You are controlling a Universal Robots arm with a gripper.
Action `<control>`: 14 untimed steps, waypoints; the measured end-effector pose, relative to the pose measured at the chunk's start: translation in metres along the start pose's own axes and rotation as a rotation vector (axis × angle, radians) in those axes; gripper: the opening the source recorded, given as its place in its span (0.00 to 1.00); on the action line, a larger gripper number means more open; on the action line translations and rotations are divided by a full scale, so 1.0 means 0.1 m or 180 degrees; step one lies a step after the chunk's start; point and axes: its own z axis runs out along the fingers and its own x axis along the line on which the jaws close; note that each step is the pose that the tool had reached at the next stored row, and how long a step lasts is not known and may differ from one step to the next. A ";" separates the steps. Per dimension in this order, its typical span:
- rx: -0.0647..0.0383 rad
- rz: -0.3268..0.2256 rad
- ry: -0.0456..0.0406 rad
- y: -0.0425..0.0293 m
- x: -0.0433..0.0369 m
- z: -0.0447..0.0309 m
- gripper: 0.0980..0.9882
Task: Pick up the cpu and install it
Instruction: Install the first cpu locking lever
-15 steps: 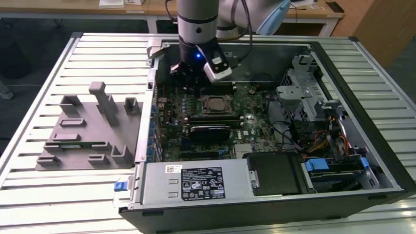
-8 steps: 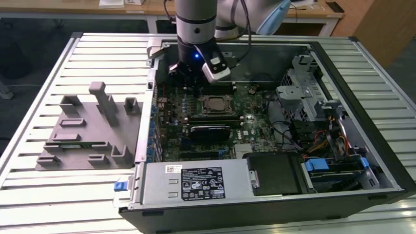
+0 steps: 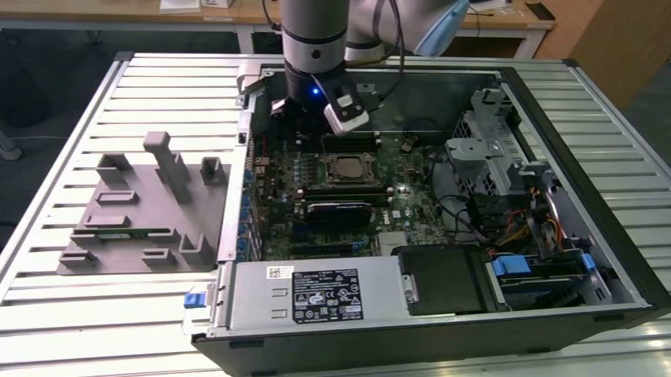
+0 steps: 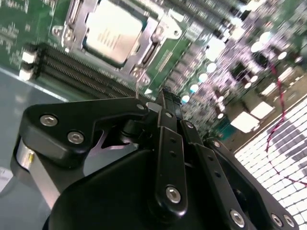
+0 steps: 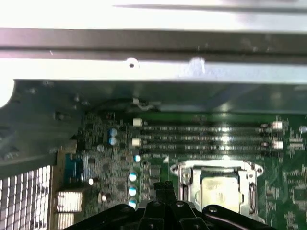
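Observation:
The cpu (image 3: 344,168), a silvery square chip, lies flat in the metal-framed socket on the green motherboard (image 3: 409,208) inside the open computer case. In both wrist views the cpu (image 4: 112,33) (image 5: 218,189) sits seated in the socket frame, free of the gripper. My gripper (image 3: 303,129) hangs above the board just behind and to the exterior view's left of the socket, near the memory slots (image 5: 206,136). Its black fingers (image 4: 165,103) are drawn together to a narrow tip with nothing between them. The gripper (image 5: 163,186) tip shows beside the socket.
A grey plastic fixture tray (image 3: 137,212) with upright posts lies on the slatted table at the exterior view's left. The case wall (image 5: 153,48) rises close behind the gripper. A power supply (image 3: 314,294), drive cage (image 3: 488,149) and cables fill the case's front and right.

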 end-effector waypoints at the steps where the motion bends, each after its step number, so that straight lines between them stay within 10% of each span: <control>1: -0.0046 0.0000 0.0000 -0.001 0.004 0.000 0.01; 9: -0.0322 0.0002 -0.0001 -0.010 0.032 -0.001 0.01; 14: -0.0341 0.0002 -0.0001 -0.010 0.019 -0.002 0.01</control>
